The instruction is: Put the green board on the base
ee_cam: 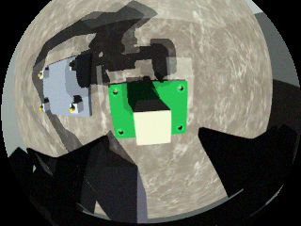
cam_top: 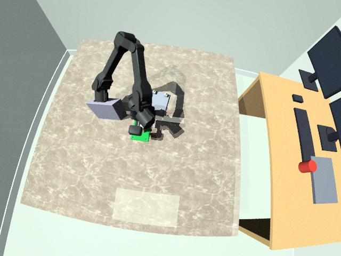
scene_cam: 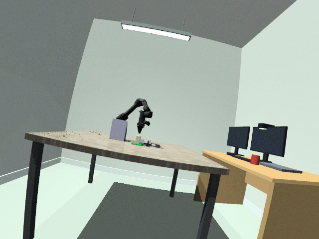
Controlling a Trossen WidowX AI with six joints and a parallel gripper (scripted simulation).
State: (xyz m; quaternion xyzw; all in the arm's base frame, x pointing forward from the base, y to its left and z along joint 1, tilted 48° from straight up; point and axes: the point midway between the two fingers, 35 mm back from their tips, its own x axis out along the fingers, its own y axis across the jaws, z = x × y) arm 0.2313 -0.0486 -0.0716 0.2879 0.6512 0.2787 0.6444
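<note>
Block (cam_top: 106, 110) (scene_cam: 118, 129) (ee_cam: 122, 193), pale purple, stands at the left of the table (cam_top: 82, 165) (scene_cam: 128, 151) (ee_cam: 226, 94), with the black arm (cam_top: 140, 66) (scene_cam: 131, 109) rising from its top and bending over to the right. Next comes the green board (cam_top: 140, 136) (scene_cam: 133, 143) (ee_cam: 179, 104), flat on the table with its square handle (scene_cam: 138, 139) (ee_cam: 152, 127) up. The gripper (scene_cam: 139, 132) (ee_cam: 154, 137) hangs just above that handle, jaws spread wide with nothing between them; from the top its fingers are hard to make out, probably tucked under the wrist. Right of the board from there, the grey base (cam_top: 160, 100) (scene_cam: 146, 142) (ee_cam: 56, 94) sits nearby, apart from it, gold pins uncovered. Farthest right, a red cup (cam_top: 307, 166) (scene_cam: 254, 159) stands on the wooden desk (cam_top: 286, 192) (scene_cam: 232, 164).
</note>
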